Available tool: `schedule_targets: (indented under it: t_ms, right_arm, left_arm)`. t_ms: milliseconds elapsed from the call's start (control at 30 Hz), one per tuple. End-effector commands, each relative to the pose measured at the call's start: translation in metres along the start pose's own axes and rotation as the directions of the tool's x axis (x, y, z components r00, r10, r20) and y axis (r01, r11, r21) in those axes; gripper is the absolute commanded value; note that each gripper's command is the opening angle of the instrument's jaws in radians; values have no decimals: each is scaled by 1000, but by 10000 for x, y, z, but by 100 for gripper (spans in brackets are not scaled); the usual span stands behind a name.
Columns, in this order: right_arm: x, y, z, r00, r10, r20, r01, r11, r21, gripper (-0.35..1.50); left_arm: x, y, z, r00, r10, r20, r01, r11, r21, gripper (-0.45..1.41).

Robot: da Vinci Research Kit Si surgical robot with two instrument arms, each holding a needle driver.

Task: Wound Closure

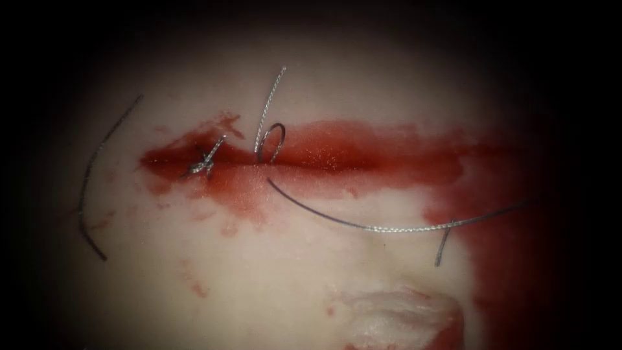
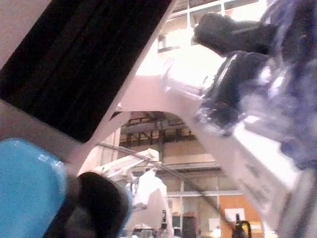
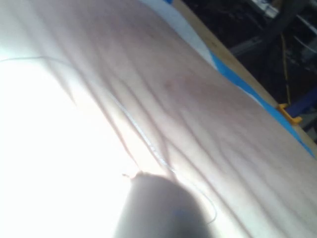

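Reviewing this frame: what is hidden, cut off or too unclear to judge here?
- Endoscope view: the thread runs right into the dark border, so its far end is lost.
- Endoscope view: the knot on the cut sits in red fluid; its turns are too small to count.
- Endoscope view: whether the dark curved strand on the left is needle or thread is unclear.
- Right wrist view: glare washes out the tissue.

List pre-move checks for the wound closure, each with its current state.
1. Knot tied at the left end of the cut: ok.
2. Second stitch snug: not ok; the thread stands in a loose loop at the cut.
3. Needle located, in the tissue or out: cannot tell; the dark curved strand left of the cut could be it or a cut end.
4. What each tool holds: cannot tell.
5. Field dry: not ok; red fluid is pooled at right.
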Motion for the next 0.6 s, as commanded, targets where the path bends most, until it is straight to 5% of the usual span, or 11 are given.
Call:
schedule_targets:
  t_ms: [33, 167, 267, 433, 533, 600]
  right_arm:
    - [-1, 2, 30, 1000, -23, -18, 23, 1000, -9, 14]
    - [-7, 0, 73, 999, 4, -47, -6, 999, -51, 5]
    - [-5, -4, 103, 989, 132, -62, -135, 989, -57, 34]
    - [-24, -12, 153, 977, 212, -16, -213, 975, -57, 12]
    - [-49, -19, 200, 985, 170, 30, -168, 984, -53, 49]
    - [-60, -20, 215, 983, 184, 21, -183, 982, -51, 54]
  left_arm:
    - [-9, -10, 6, 1000, 27, 10, -27, 1000, 9, -45]
    - [-12, -16, 15, 996, 78, 50, -82, 994, 68, -45]
    - [-14, -17, 20, 994, 82, 65, -88, 993, 81, -45]
    - [-14, -17, 24, 994, 82, 71, -87, 993, 80, -45]
    - [-15, -18, 25, 992, 98, 76, -104, 992, 77, -45]
    - [-15, -18, 25, 992, 98, 79, -104, 992, 77, -45]
